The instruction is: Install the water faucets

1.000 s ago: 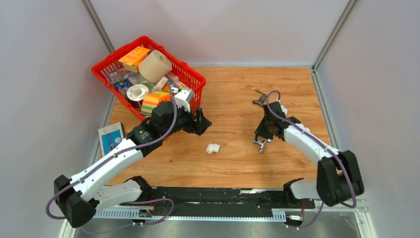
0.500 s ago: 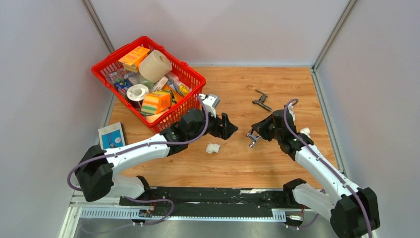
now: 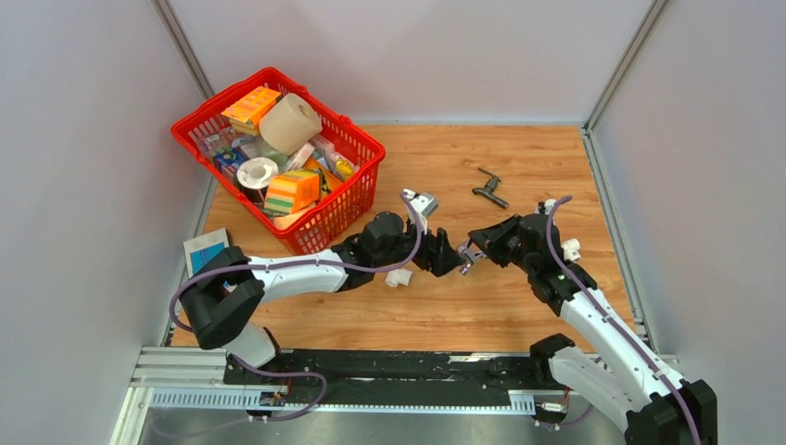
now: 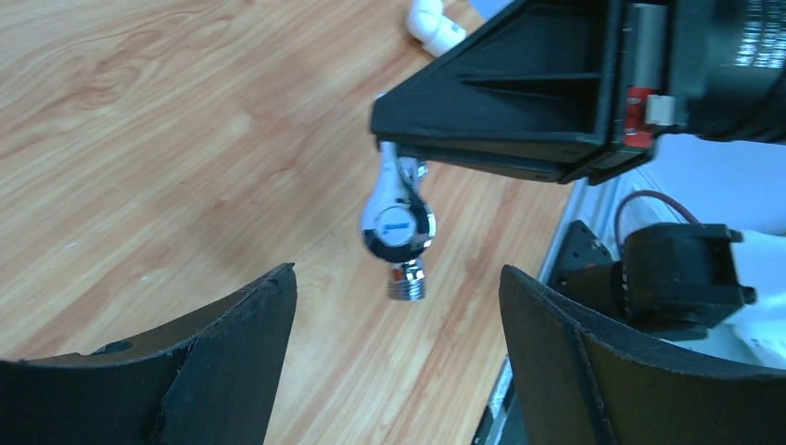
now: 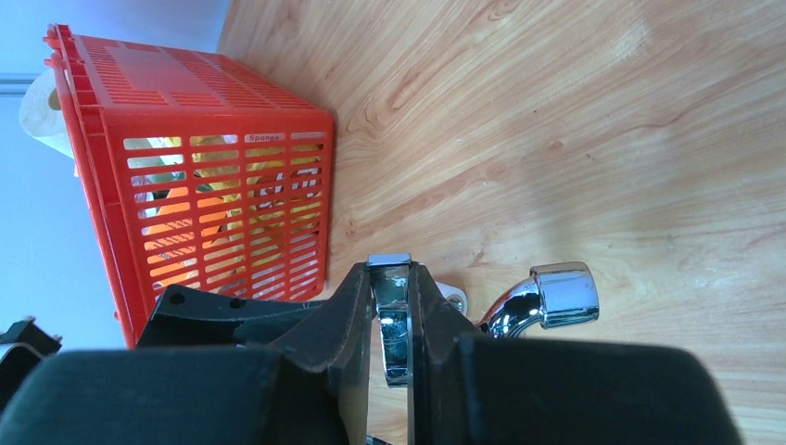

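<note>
My right gripper (image 3: 479, 247) is shut on the handle of the shiny silver water faucet (image 3: 469, 256) and holds it above the table's middle. In the right wrist view the flat handle (image 5: 390, 306) is pinched between the fingers and the spout (image 5: 556, 297) sticks out to the right. My left gripper (image 3: 445, 254) is open and faces it. In the left wrist view the silver faucet (image 4: 399, 222) hangs with its threaded end down, just ahead of the gap between my left gripper's (image 4: 397, 274) fingers and touching neither. The dark grey faucet (image 3: 489, 189) lies on the table at the back.
A red basket (image 3: 363, 178) full of household items stands at the back left. One white pipe fitting (image 3: 399, 276) lies under the left arm's wrist and another (image 3: 571, 248) by the right arm. A blue-and-white card (image 3: 208, 254) lies at the left edge.
The left arm has swung right from the basket to the table's middle, its gripper open throughout. The right arm lifted the silver faucet and turned it toward the left gripper.
</note>
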Robot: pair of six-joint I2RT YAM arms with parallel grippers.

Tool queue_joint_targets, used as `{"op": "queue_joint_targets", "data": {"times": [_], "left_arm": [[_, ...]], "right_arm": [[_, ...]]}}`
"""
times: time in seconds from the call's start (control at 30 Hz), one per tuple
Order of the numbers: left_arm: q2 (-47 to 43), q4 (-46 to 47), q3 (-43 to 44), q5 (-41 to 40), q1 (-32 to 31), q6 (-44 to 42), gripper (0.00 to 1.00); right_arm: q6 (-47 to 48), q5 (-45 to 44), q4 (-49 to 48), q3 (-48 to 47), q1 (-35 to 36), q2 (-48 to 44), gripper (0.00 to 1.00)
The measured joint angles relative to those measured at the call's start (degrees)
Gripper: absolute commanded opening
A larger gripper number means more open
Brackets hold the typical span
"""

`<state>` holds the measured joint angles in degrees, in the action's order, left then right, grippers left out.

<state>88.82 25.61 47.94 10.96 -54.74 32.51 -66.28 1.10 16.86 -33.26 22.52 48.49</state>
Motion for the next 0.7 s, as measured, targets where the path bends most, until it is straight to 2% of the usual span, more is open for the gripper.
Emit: {"op": "queue_joint_targets", "data": {"times": [0.17,0.33,0.43,0.5,0.53,0.67,0.7], "left_arm": [[0.9,1.8,0.3,1.9,-1.4,-0.3,0.77],[5.5,2.5,2.2,2.1,-1.5,-0.3,0.70],[7.1,2.6,2.6,2.1,-1.5,-0.3,0.45],[7.3,2.6,2.7,2.2,-1.5,-0.3,0.42],[7.3,2.8,2.9,2.2,-1.5,-0.5,0.33],[7.3,3.0,3.1,2.2,-1.5,-0.8,0.13],[7.3,3.0,3.1,2.3,-1.5,-0.8,0.13]], "right_arm": [[-1.2,0.1,-0.1,0.6,0.9,-0.7,0.00],[-1.8,0.1,0.0,0.6,1.3,-0.7,0.00],[-2.2,0.1,0.0,0.6,1.5,-0.7,0.00],[-2.3,0.1,0.0,0.6,1.7,-0.7,0.00],[-2.4,0.0,-0.1,0.6,1.8,-0.7,0.00],[-2.7,-0.6,-0.5,0.6,1.9,-0.7,0.00],[-2.7,-0.7,-0.6,0.6,1.9,-0.6,0.00]]}}
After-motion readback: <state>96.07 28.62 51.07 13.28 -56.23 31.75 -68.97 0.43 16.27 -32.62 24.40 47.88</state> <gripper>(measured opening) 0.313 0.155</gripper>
